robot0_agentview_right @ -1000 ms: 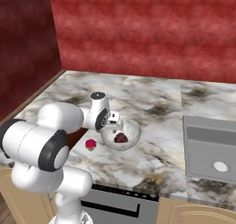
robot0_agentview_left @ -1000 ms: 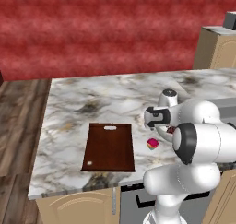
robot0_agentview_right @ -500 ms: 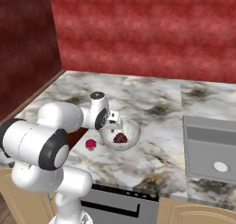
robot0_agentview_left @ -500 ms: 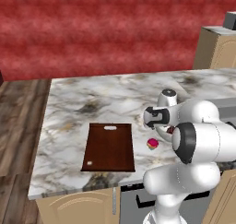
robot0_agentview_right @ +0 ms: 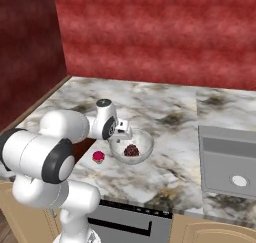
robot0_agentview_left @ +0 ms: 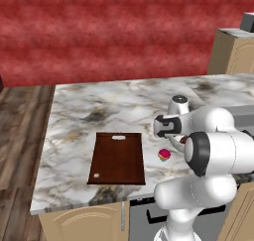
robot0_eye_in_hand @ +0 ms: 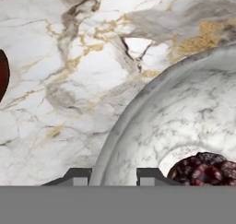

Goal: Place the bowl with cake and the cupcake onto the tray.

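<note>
Straddling the near rim of the bowl with cake (robot0_eye_in_hand: 184, 126), the claw (robot0_eye_in_hand: 114, 176) has its two dark fingertips (robot0_eye_in_hand: 77, 175) apart, one outside the wall and one inside it; whether they pinch the rim I cannot tell. From the right base view the claw (robot0_agentview_right: 123, 132) sits at the bowl's (robot0_agentview_right: 142, 149) left edge, low over the marble counter (robot0_agentview_right: 170, 112). The bowl is round and shallow, clear glass with the marble showing through, with a lumpy dark red-brown cake piece (robot0_agentview_right: 131, 150) at its bottom, just beyond the fingertips. The cupcake (robot0_agentview_right: 98, 157), tiny with a pink-magenta top and a yellow-orange base, stands upright on the counter just beside the claw, on the robot's side of it, apart from the bowl. The tray (robot0_agentview_left: 117, 157) lies flat well to the claw's left: a dark reddish-brown wooden rectangle, its long axis running away from the robot, the pale slot handle (robot0_agentview_left: 118, 137) at the far end, a pale dot (robot0_agentview_left: 96, 175) near the close corner.
</note>
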You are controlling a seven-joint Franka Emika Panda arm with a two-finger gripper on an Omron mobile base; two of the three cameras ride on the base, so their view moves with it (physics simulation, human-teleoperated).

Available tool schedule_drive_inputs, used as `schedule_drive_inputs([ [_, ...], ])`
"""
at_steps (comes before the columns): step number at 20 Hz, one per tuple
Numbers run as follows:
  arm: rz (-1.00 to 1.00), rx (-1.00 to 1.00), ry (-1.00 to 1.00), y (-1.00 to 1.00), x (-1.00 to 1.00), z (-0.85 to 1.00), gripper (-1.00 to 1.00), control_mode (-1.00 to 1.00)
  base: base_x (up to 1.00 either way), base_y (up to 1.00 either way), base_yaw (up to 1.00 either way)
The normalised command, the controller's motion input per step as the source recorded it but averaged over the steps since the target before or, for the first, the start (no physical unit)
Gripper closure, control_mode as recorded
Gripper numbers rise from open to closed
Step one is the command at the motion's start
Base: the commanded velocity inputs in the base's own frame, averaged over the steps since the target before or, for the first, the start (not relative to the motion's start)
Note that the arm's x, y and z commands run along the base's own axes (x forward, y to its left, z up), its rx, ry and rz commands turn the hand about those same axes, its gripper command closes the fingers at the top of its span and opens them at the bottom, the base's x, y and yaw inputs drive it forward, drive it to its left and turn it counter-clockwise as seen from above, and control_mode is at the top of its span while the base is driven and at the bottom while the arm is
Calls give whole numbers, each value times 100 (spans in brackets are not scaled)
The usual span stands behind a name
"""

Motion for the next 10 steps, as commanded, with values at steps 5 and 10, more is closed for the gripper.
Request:
schedule_drive_inputs([
  [5,0,-3,-3,6,-2,9,100,-100,0,0,0],
  [10,0,0,-13,1,-10,63,100,-100,0,0,0],
])
